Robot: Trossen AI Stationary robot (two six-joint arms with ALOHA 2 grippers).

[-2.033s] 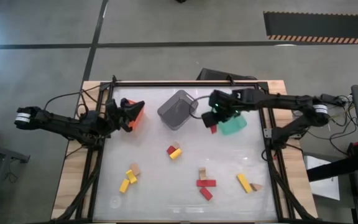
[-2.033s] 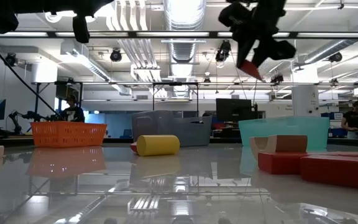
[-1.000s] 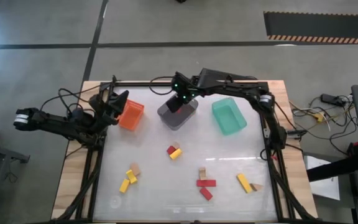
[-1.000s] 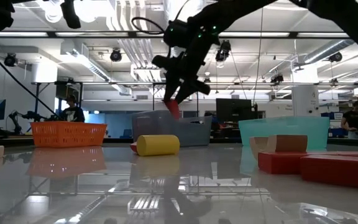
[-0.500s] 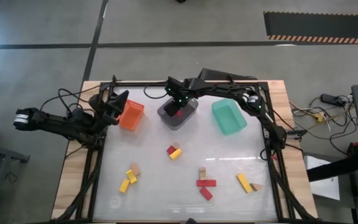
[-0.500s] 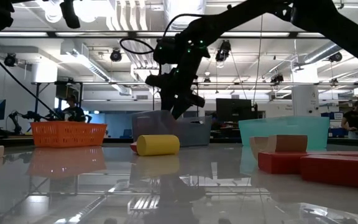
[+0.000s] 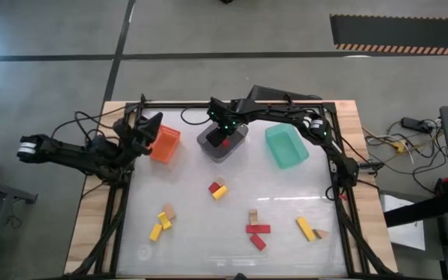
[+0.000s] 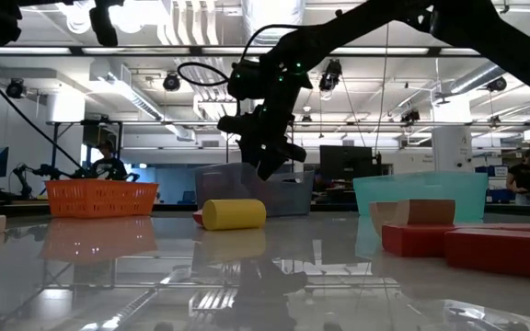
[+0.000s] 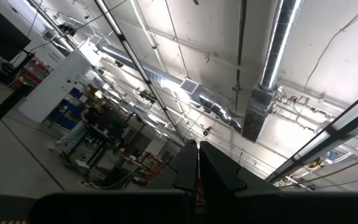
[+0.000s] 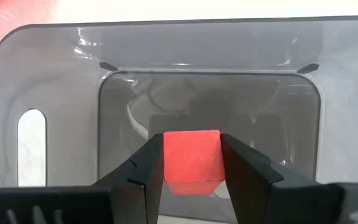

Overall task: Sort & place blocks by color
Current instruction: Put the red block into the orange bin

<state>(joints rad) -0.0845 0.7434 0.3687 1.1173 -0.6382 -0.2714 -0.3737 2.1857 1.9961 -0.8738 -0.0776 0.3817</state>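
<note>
My right gripper (image 10: 191, 163) is shut on a small red block (image 10: 192, 160) and hangs over the inside of the grey bin (image 7: 222, 141), reaching in from the right side of the table. In the low view it (image 8: 270, 158) stands at the bin's rim. My left gripper (image 7: 148, 131) waits shut beside the orange bin (image 7: 165, 145), at that bin's left side, and points up at the ceiling in its wrist view (image 9: 197, 163). Other red, yellow and tan blocks lie in small groups on the table: (image 7: 218, 189), (image 7: 162, 222), (image 7: 257, 232), (image 7: 309, 229). My right gripper pinches the red block between its two fingers (image 10: 143, 171), one on each of two opposite side faces (image 10: 166, 160). It comes from above, pointing down into the grey bin. The block is lifted clear, with the bin's floor (image 10: 210, 109) showing beyond it.
The green bin (image 7: 286, 146) stands to the right of the grey bin, and all three bins sit in a row along the far side. A yellow cylinder-like block (image 8: 234, 214) lies in front of the grey bin in the low view. People stand in the room behind.
My right gripper has carried the red block from beside the green bin toward the table's left, over the grey bin, and has sunk toward its rim, still shut on the block. My left gripper has drawn back off the orange bin toward the left edge.
</note>
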